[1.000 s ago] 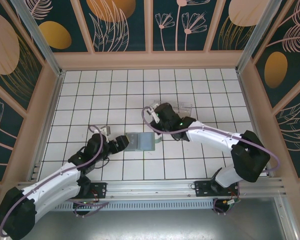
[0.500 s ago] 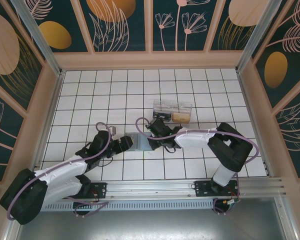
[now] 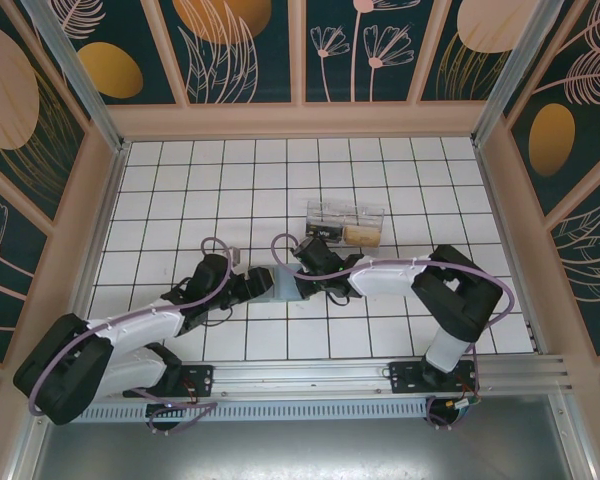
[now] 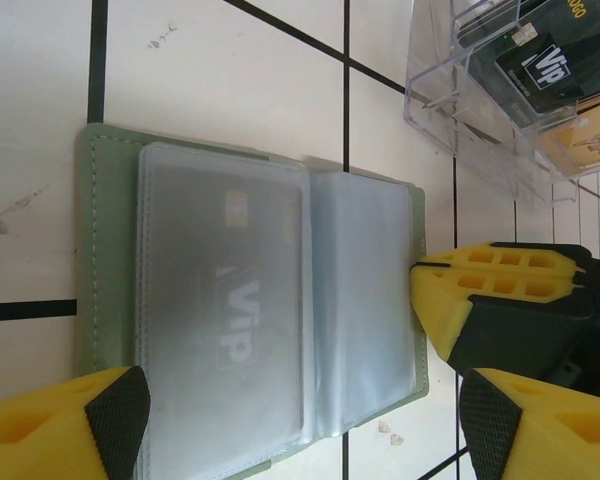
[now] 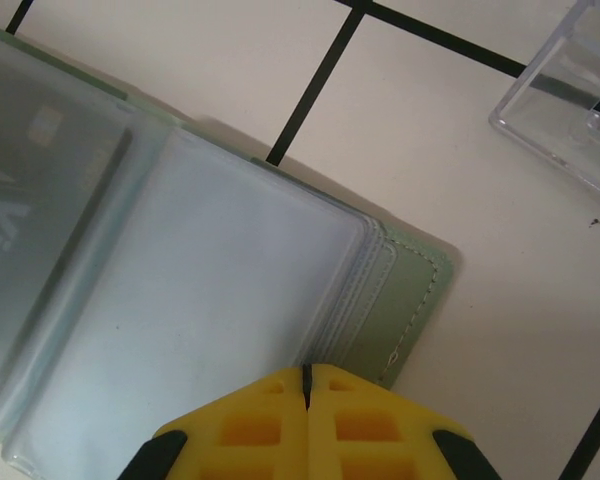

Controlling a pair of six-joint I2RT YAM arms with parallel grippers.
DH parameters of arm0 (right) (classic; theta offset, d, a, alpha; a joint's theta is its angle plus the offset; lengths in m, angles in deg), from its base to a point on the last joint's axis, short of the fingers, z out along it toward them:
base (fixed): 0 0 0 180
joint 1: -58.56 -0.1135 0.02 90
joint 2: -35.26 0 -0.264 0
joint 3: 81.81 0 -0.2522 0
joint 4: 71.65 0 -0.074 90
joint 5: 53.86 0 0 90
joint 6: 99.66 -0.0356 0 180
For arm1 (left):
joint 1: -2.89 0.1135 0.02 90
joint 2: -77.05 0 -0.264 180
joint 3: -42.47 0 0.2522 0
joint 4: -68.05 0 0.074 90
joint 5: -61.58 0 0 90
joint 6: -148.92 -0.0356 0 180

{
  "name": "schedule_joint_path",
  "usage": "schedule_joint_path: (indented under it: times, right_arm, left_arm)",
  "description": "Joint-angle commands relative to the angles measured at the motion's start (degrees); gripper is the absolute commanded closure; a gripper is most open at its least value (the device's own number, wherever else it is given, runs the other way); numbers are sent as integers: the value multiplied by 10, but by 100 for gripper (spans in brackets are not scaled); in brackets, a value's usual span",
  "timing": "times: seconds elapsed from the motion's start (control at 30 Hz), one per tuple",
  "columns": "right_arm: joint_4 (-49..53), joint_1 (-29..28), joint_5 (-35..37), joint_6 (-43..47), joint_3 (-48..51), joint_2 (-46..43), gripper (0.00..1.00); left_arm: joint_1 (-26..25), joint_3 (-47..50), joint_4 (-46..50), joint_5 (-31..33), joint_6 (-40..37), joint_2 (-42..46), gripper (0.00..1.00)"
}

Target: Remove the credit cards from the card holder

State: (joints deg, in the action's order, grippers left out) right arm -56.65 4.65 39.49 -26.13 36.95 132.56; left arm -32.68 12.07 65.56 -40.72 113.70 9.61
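Card holder lies open at worktop centre, with a credit card in its sleeve. Right tool, fully closed and holding nothing, rests at its right edge. Left tool, wide open and empty, should straddle the card squarely.

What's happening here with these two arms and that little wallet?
Two robot arms work at a card holder lying open on the tiled table. The left gripper stands open, straddling one end; the right gripper is shut at the opposite edge. A pale card sits in its clear sleeve, not yet out.
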Motion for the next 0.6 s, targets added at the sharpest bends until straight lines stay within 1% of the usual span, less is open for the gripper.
schedule_joint_path:
  times: [0.0, 0.27, 0.57]
  right_arm:
    - [3, -4, 4, -7, 10, 17, 96]
    - [6, -4, 1, -5, 5, 18, 96]
    - [6, -5, 0, -5, 3, 21, 96]
  left_arm:
    - [-1, -15, -17, -11, 1, -13, 17]
    - [0, -19, 9, 9, -7, -16, 16]
    - [-1, -24, 4, 0, -11, -41, 16]
